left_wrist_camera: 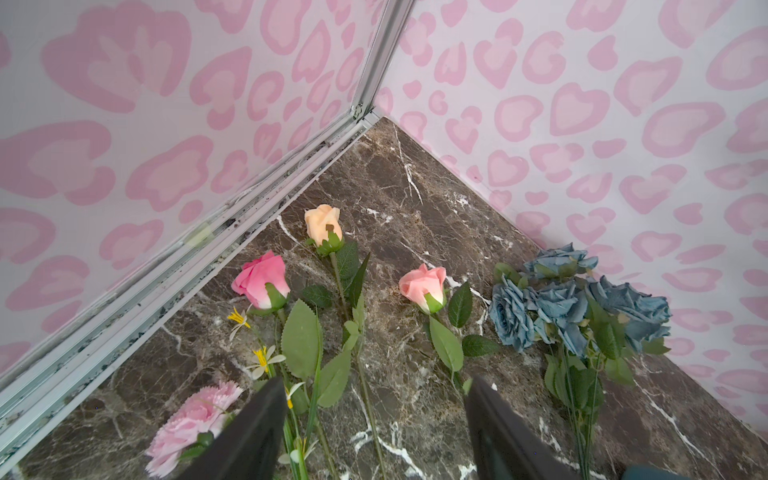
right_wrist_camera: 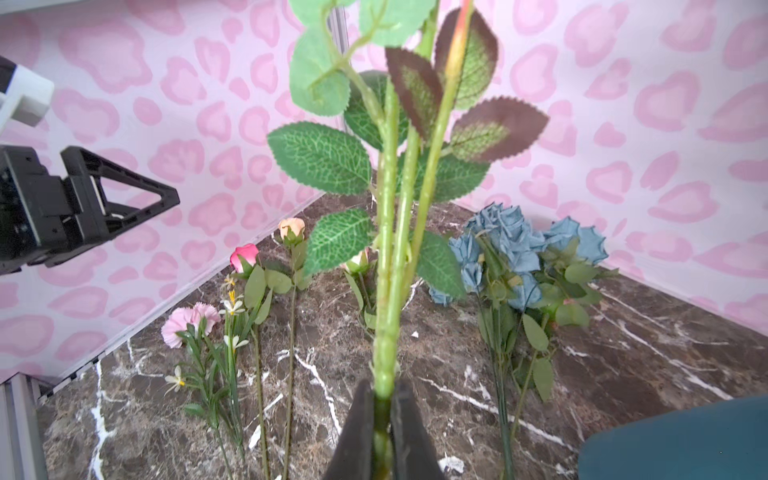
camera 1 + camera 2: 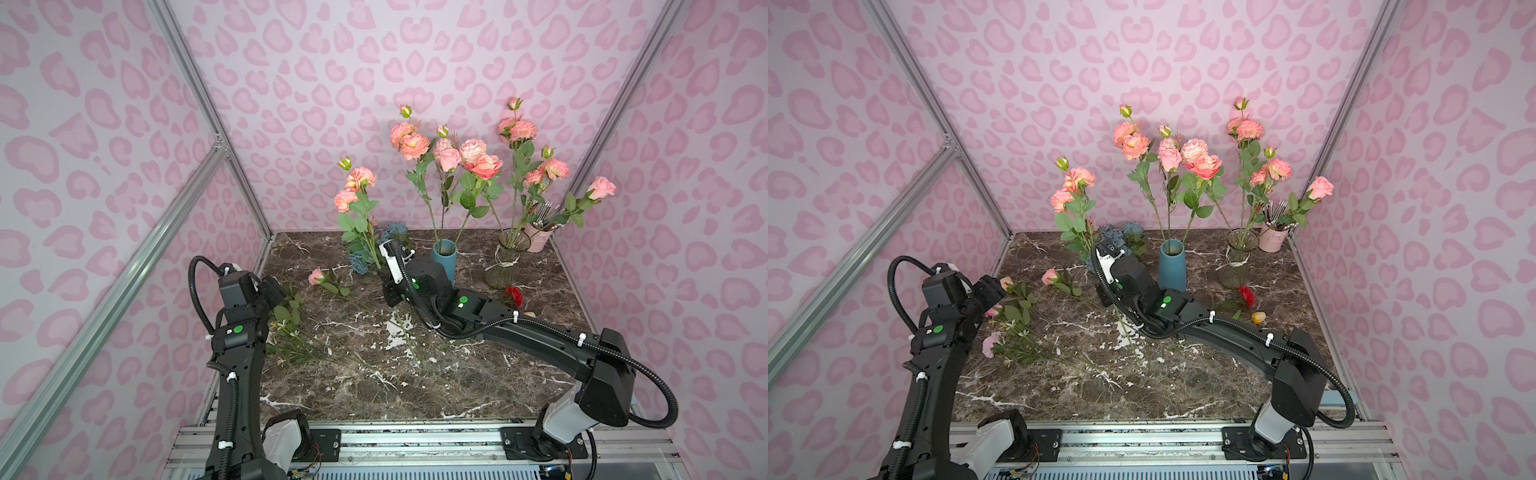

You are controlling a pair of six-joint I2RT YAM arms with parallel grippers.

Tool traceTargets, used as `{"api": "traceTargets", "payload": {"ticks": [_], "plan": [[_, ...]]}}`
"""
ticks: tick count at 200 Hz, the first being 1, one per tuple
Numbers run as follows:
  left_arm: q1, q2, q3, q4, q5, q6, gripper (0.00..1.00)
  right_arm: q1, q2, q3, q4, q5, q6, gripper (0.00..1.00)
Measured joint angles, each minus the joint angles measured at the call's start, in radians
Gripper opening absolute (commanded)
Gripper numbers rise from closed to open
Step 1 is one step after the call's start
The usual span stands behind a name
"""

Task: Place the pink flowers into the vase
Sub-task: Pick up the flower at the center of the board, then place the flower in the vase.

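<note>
Blooms cut off, the right claw (image 2: 383, 386) pinches a pink flowers (image 2: 385, 249) stem; left claw (image 1: 376, 382) apart, apparently empty.

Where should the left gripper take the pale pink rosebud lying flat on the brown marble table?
Probably on its thin stem, below the leaves, from above with jaws across the stem. The pale pink rosebud lies flat, stem pointing towards the open left gripper; its bloom is soft.

Dusty-blue flower bunch (image 2: 511, 257) lies on marble tabletop (image 2: 623, 353) just beyond right fingers (image 2: 353, 436). White-yellow sprig (image 1: 262, 357) just beside left fingers (image 1: 253, 432). Red bloom (image 3: 515, 296), yellow tulip (image 3: 1258, 317), pink cutlery bucket (image 3: 539, 237) well apart from both.
</note>
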Motion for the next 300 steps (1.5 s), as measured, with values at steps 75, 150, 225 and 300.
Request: {"api": "traceTargets", "payload": {"ticks": [75, 150, 225, 300], "plan": [[0.0, 0.002, 0.0, 0.0, 0.008, 0.001, 0.71, 0.034, -0.063, -0.079, 0.18, 0.052, -0.051, 0.0], [0.0, 0.002, 0.0, 0.0, 0.006, 0.003, 0.7, 0.085, -0.106, -0.122, 0.378, 0.072, -0.125, 0.0], [0.0, -0.003, 0.0, 0.0, 0.005, 0.003, 0.7, 0.088, -0.101, -0.134, 0.567, 0.174, -0.154, 0.0], [0.0, -0.006, 0.0, 0.0, 0.002, 0.003, 0.7, 0.018, -0.097, -0.113, 0.845, 0.342, -0.314, 0.0]]}}
